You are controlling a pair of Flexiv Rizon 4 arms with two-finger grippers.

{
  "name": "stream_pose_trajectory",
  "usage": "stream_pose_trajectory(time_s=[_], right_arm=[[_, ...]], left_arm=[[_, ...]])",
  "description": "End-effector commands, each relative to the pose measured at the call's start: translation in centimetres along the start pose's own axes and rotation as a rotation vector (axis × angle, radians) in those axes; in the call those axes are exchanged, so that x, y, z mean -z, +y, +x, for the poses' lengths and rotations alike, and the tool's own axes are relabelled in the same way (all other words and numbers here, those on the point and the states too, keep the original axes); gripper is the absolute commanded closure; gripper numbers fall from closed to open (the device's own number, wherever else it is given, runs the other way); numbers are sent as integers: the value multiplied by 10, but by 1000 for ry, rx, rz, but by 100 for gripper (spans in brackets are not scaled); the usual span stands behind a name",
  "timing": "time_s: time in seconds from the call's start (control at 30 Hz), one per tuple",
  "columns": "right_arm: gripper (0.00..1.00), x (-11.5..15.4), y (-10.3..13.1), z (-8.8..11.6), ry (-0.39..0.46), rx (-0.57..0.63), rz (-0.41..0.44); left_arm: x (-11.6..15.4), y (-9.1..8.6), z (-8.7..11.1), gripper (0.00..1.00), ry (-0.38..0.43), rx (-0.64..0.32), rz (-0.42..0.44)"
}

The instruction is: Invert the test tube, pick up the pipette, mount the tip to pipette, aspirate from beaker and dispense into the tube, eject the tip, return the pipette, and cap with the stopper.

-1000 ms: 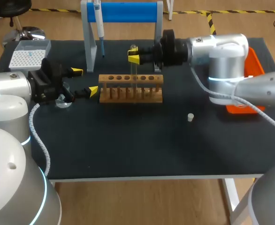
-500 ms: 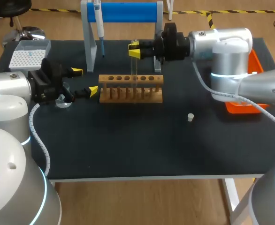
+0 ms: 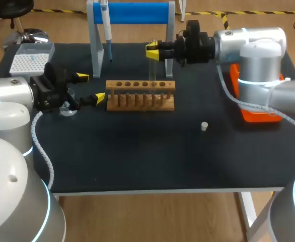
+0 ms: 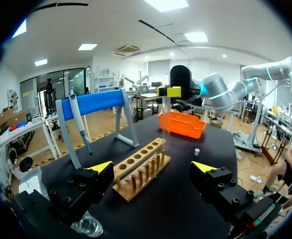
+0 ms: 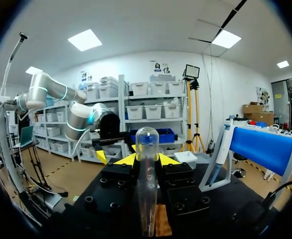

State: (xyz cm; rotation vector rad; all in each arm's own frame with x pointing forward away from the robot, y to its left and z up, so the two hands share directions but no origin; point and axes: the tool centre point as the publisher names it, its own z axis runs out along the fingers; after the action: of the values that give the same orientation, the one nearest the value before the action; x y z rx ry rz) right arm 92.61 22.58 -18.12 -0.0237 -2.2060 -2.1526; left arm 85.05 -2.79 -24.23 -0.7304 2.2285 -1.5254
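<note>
My right gripper [image 3: 153, 52] is shut on a clear test tube [image 3: 151, 68], which hangs upright above and just behind the wooden rack [image 3: 140, 95]. In the right wrist view the tube [image 5: 147, 179] stands between the fingers with its rounded end up. From the left wrist the same tube [image 4: 165, 117] shows beyond the rack [image 4: 141, 167]. My left gripper [image 3: 89, 88] stands open and empty at the rack's left end. The pipette [image 3: 107, 27] hangs on the blue stand [image 3: 132, 12]. A small white stopper [image 3: 204, 126] lies right of the rack. A glass beaker [image 3: 67, 109] sits under my left wrist.
A tip box [image 3: 31, 56] stands at the back left. An orange tray [image 3: 261, 108] lies at the right, under my right arm. The stand's legs [image 3: 94, 45] rise just behind the rack.
My right gripper has risen and moved right and back with the test tube, drawing it up out of the rack. The left arm has not moved.
</note>
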Motion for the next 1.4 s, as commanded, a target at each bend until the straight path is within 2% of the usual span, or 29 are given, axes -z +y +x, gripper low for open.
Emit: stream_pose_trajectory(time_s=[0.03,0.5,0.6,0.83,1.07,1.23,1.4], right_arm=[[100,4,3,7,-15,0,7],[100,4,3,7,-15,0,7],[100,11,-2,2,-29,-184,41],[100,20,9,2,-50,-548,-3],[100,24,12,0,-86,-930,-12],[100,27,6,4,-56,-1206,-16],[100,29,-1,11,-37,-1349,-18]], left_arm=[[-1,1,0,0,-3,-1,2],[-1,1,0,0,-3,-1,2],[-1,1,0,0,-3,-1,2],[-1,1,0,0,-3,-1,2],[-1,1,0,0,-3,-1,2],[-1,1,0,0,-3,-1,2],[-1,1,0,0,-3,-1,2]])
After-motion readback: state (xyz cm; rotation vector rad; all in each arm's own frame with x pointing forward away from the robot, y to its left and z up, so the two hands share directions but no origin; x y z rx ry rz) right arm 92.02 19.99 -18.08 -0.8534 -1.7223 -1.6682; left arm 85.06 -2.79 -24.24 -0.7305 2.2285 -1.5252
